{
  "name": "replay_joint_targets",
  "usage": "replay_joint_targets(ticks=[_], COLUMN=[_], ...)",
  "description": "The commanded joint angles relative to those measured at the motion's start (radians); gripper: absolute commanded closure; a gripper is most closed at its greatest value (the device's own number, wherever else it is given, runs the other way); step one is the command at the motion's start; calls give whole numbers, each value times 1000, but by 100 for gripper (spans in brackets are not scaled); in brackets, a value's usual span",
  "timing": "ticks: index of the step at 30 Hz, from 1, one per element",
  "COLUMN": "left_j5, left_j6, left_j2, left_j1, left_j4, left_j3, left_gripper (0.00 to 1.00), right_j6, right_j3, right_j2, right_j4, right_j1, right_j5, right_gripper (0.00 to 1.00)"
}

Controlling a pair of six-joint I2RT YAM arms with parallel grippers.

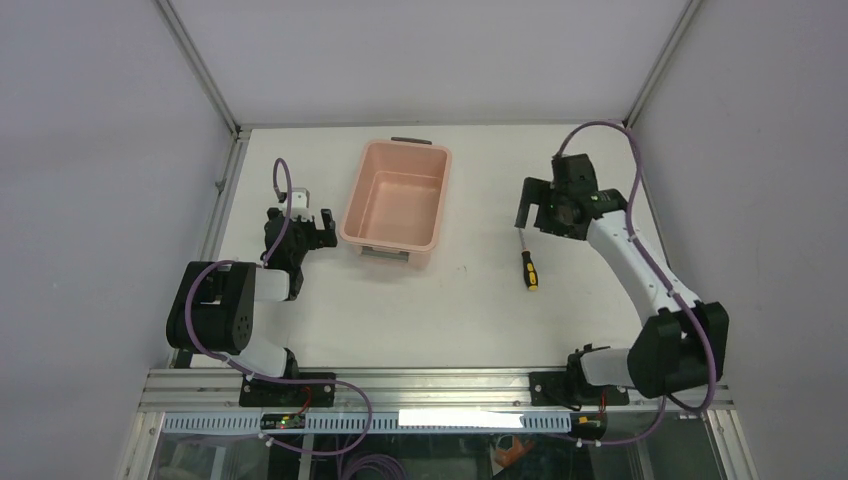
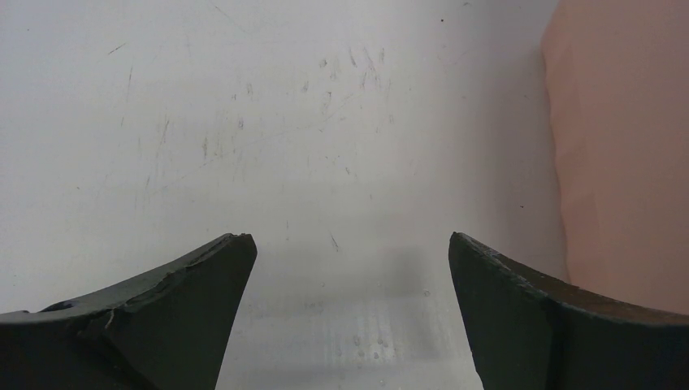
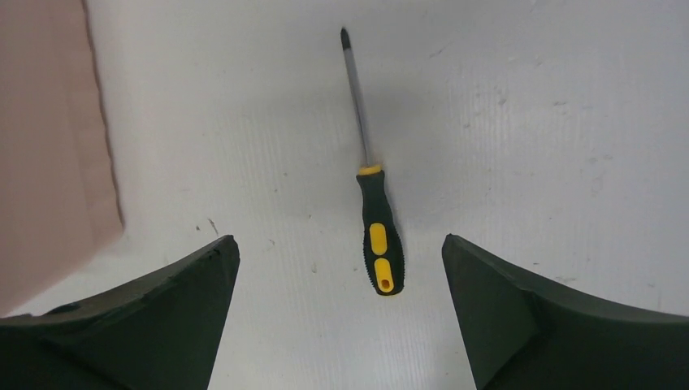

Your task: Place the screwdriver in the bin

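The screwdriver (image 1: 527,262) lies flat on the white table, right of the bin, its yellow-and-black handle toward the near edge. In the right wrist view the screwdriver (image 3: 378,236) lies lengthwise, its handle end just ahead of the gap between my fingers, untouched. My right gripper (image 1: 533,213) (image 3: 341,244) hangs open above the shaft end. The salmon-pink bin (image 1: 395,205) stands empty at the table's back centre; the bin's wall (image 3: 49,146) shows at the left edge of the right wrist view. My left gripper (image 1: 320,222) (image 2: 352,240) is open and empty over bare table, the bin (image 2: 626,146) just to its right.
Aluminium frame posts (image 1: 200,60) rise at the table's back corners, with grey walls behind them. A metal rail (image 1: 440,385) with both arm bases runs along the near edge. Scuffed white table (image 1: 450,310) lies between the bin, the screwdriver and the rail.
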Motion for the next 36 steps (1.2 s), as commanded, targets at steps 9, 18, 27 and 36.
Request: replay_joint_targets(ticks=[9,18,27,36], left_j5=[6,6,6,6], left_j6=[-16,-16,-16,-16], left_j2=[-31,-30,-31,-30], left_j1=[-9,-9,-9,-9], left_j4=[26,26,25,27], left_j3=[0,0,0,0], left_gripper=[1,1,1,1], right_j6=[75,129,124,133], right_j3=[-131,-171,39,329], right_j2=[265,382,270,203], right_j4=[52,92,-122,-377], right_j1=[47,56,57,57], right_j5=[2,40,128,212], right_gripper=[10,70,100,100])
